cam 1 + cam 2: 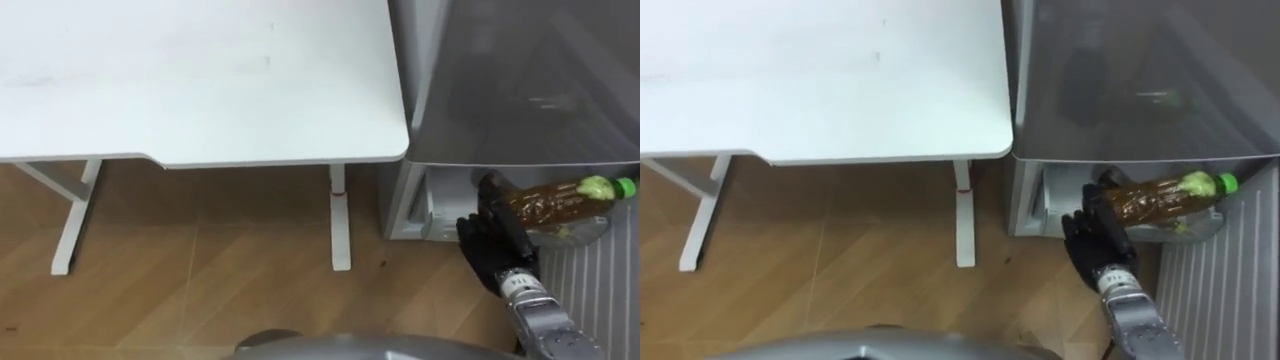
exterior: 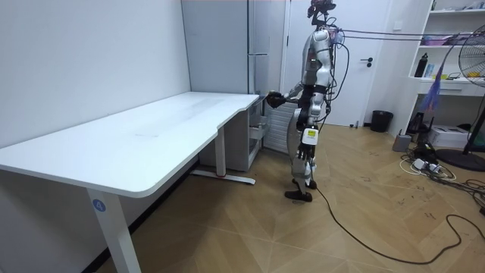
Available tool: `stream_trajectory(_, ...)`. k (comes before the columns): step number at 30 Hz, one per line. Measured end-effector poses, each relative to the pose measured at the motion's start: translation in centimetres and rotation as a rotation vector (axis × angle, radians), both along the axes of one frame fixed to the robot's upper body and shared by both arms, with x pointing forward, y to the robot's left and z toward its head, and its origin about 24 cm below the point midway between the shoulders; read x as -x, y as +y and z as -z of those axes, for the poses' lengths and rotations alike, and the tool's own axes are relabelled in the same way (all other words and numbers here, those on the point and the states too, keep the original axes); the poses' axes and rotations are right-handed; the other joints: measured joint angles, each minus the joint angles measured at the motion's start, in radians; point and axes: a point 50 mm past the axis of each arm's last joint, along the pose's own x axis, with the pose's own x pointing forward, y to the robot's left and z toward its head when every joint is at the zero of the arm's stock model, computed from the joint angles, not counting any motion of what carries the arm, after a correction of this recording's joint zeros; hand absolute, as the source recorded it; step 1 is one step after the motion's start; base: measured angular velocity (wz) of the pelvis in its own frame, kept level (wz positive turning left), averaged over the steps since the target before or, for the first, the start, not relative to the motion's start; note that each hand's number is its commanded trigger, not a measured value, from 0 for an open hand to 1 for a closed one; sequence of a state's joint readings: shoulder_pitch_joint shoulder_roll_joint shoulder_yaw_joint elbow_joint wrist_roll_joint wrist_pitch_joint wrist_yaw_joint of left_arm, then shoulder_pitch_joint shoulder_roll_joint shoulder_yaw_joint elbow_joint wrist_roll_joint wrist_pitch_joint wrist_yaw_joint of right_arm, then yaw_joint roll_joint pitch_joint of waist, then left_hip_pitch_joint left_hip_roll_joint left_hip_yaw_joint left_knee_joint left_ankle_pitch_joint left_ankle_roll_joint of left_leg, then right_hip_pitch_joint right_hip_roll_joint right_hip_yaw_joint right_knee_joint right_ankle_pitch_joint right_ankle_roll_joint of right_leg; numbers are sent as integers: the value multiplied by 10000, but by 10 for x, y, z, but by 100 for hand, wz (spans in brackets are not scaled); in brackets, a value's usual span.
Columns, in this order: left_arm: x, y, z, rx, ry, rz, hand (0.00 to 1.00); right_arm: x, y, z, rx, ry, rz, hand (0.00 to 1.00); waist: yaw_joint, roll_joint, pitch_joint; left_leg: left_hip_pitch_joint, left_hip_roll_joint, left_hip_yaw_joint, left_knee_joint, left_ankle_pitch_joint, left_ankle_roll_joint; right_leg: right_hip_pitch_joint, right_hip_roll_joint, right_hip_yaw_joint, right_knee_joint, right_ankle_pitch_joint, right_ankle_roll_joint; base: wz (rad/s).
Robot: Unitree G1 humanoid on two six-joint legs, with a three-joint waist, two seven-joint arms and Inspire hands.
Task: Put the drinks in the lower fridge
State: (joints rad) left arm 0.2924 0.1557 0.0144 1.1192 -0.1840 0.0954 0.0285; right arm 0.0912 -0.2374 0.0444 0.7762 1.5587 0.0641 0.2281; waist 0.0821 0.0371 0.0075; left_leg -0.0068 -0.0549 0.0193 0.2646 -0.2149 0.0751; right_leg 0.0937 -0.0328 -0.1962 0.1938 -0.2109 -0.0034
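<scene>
Right hand [image 1: 492, 245], dark-fingered, came in from the lower right with its fingers curled around the base end of 1 bottle [image 1: 550, 203]; the grasp was on the bottle's bottom third, and the rest stuck out to the right, clear of the fingers. The bottle lay close to level, filled with an amber drink, with a yellow-green band at the neck and a green cap [image 1: 625, 186] pointing right; it was held at the mouth of the fridge's lower compartment [image 1: 425, 205], just under the edge of the grey upper door [image 1: 520, 80]. Below the bottle's neck end something pale and rounded showed inside the opening; what it was I could not tell. To the right of the wrist, a white ribbed panel [image 1: 590, 290] ran down to the frame's lower edge.

Left of the fridge, just beside its side wall, stood a white table [image 1: 200, 80]; 2 of its white legs [image 1: 340, 215] showed beneath the top, on a wooden floor [image 1: 200, 280].

From the room view, the robot stood upright on the wooden floor at the far end of the table [image 2: 151, 136], facing the tall grey fridge [image 2: 227, 45], 1 arm reaching toward its lower part; a white door and shelves stood behind it at the room view's right.
</scene>
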Motion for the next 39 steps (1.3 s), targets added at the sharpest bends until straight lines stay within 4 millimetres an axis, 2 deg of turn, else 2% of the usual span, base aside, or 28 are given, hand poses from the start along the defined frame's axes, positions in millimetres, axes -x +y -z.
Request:
stream_trajectory(3, -13, 7, -1, -172, -270, 137, 0, -23, -2, -2, 22, -63, 126, 100, 13, -10, 19, -468, 20, 3, 120, 42, -1, -477, 16, -9, 208, 17, -27, 0)
stream_trajectory(6, -31, 9, -2, -235, -649, 471, 0, -45, -3, -6, 36, -45, 200, 100, 46, -42, 45, -1168, 8, 28, 448, 93, 4, -1252, -85, -222, 645, -42, -70, 8)
stream_trajectory(8, -39, 6, -1, -177, -770, 802, 0, -51, -5, -7, 4, -68, 357, 100, 75, 13, 70, -1548, 11, 33, 657, 97, 9, -1691, -160, -292, 1030, -118, -75, 11)
stream_trajectory(11, -44, 3, 0, -84, -799, 1148, 0, -56, -6, -7, -3, 103, 516, 100, 166, -110, 225, -2035, 23, -15, 865, 96, 9, -2203, -203, -319, 1353, -162, -81, 11)
stream_trajectory(18, -71, 1, -1, -73, -1116, 1553, 0, -72, -8, -13, -79, 196, 659, 100, 359, -167, 305, -3589, 45, -21, 1521, 130, 24, -3739, -265, -297, 2188, -299, -205, 6)
stream_trajectory(21, -85, 2, -3, -104, -1540, 1546, 0, -88, -7, -22, -84, -31, 373, 100, 310, -231, 352, -4218, -16, -33, 1597, 327, 33, -4449, -405, -334, 2477, -349, -252, 8)
stream_trajectory(23, -94, 6, -6, -210, -1808, 1631, 0, -103, -13, -36, 41, -265, 220, 100, 312, -350, 410, -4655, -105, -36, 1596, 512, 51, -5022, -583, -428, 2843, -384, -298, 10)
stream_trajectory(26, -93, 11, -7, -346, -1730, 1634, 0, -121, -21, -53, 57, -726, 453, 100, 323, -438, 438, -4965, -109, -33, 1666, 567, 48, -5343, -624, -490, 2930, -379, -322, 5)
stream_trajectory(30, -93, 16, -8, -482, -1667, 1765, 0, -126, -27, -60, -2, -776, 775, 100, 399, -553, 444, -5254, -108, 16, 1781, 575, 52, -5630, -660, -527, 3097, -400, -339, 5)
stream_trajectory(33, -96, 20, -10, -686, -1653, 1985, 0, -129, -31, -64, 134, -754, 826, 100, 433, -668, 463, -5576, -140, 239, 2029, 575, 60, -6041, -822, -498, 3617, -564, -329, 11)
stream_trajectory(35, -103, 22, -12, -912, -1817, 1993, 0, -134, -37, -71, 366, -737, 888, 100, 474, -669, 467, -5920, -151, 315, 2284, 565, 72, -6400, -922, -530, 3992, -650, -336, 11)
stream_trajectory(39, -103, 24, -12, -1122, -1794, 1959, 0, -136, -39, -73, 526, -707, 838, 100, 537, -660, 475, -6119, -163, 316, 2538, 540, 85, -6591, -979, -531, 4320, -812, -425, 8)
